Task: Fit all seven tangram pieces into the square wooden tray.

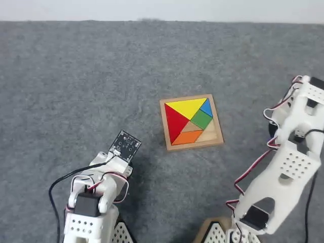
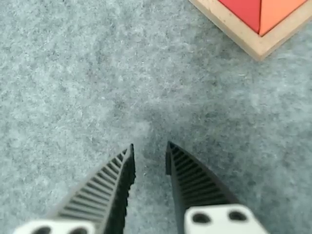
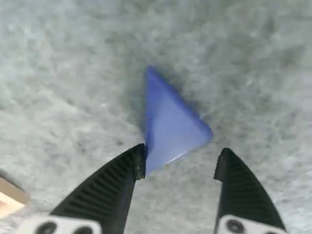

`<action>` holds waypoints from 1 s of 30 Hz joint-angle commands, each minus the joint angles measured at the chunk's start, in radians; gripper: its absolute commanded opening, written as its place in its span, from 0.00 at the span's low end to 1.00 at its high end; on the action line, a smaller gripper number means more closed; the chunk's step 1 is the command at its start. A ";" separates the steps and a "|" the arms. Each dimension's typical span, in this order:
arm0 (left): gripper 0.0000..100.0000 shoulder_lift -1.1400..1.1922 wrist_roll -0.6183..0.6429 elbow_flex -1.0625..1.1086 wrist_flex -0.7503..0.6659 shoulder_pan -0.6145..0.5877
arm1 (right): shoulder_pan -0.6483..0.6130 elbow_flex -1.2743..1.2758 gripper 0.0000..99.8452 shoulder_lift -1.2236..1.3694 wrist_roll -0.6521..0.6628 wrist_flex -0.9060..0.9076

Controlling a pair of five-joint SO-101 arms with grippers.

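Note:
The square wooden tray (image 1: pixel 218 137) lies mid-table and holds yellow (image 1: pixel 188 107), red (image 1: pixel 174 124), blue (image 1: pixel 206 107), green (image 1: pixel 201 119) and orange (image 1: pixel 188 136) pieces. A wood-coloured patch shows at its near right corner. Outside the tray, a loose blue triangle (image 3: pixel 170 122) lies flat on the carpet. My right gripper (image 3: pixel 183 156) stands open over it, one fingertip (image 3: pixel 140 156) touching the triangle's edge and the other apart from it. My left gripper (image 2: pixel 149 148) is slightly open over bare carpet with nothing in it, short of the tray's corner (image 2: pixel 253 44).
Grey carpet covers the whole table. The left arm (image 1: pixel 101 197) sits at the near left. The right arm (image 1: pixel 288 167) stands at the right edge and hides the spot under it. A tray corner (image 3: pixel 9 200) shows beside the right gripper.

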 commanded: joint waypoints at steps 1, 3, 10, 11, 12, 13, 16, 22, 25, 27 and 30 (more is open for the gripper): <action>0.10 -0.012 -0.011 -0.013 0.005 -0.008 | -0.044 -0.015 0.23 -0.084 0.009 0.019; 0.10 -0.012 -0.011 -0.013 0.005 -0.008 | -0.061 -0.015 0.23 -0.077 0.005 0.010; 0.10 -0.012 -0.011 -0.013 0.005 -0.008 | -0.033 -0.021 0.23 -0.007 -0.006 -0.028; 0.10 -0.012 -0.011 -0.013 0.005 -0.008 | -0.028 -0.021 0.23 0.001 -0.005 -0.035; 0.10 -0.012 -0.011 -0.013 0.005 -0.008 | -0.022 -0.021 0.23 0.007 0.006 -0.039; 0.10 -0.012 -0.011 -0.013 0.005 -0.008 | -0.019 -0.021 0.23 0.012 0.028 -0.039; 0.10 -0.012 -0.011 -0.013 0.005 -0.008 | -0.007 -0.021 0.23 0.010 0.084 -0.033; 0.10 -0.012 -0.011 -0.013 0.005 -0.008 | 0.002 -0.021 0.23 -0.012 0.140 -0.042; 0.10 -0.012 -0.011 -0.013 0.005 -0.008 | 0.001 -0.021 0.23 -0.005 0.170 -0.077; 0.10 -0.012 -0.011 -0.013 0.005 -0.008 | 0.004 -0.021 0.23 -0.004 0.184 -0.094; 0.10 -0.012 -0.011 -0.013 0.005 -0.008 | 0.002 -0.021 0.23 0.005 0.186 -0.111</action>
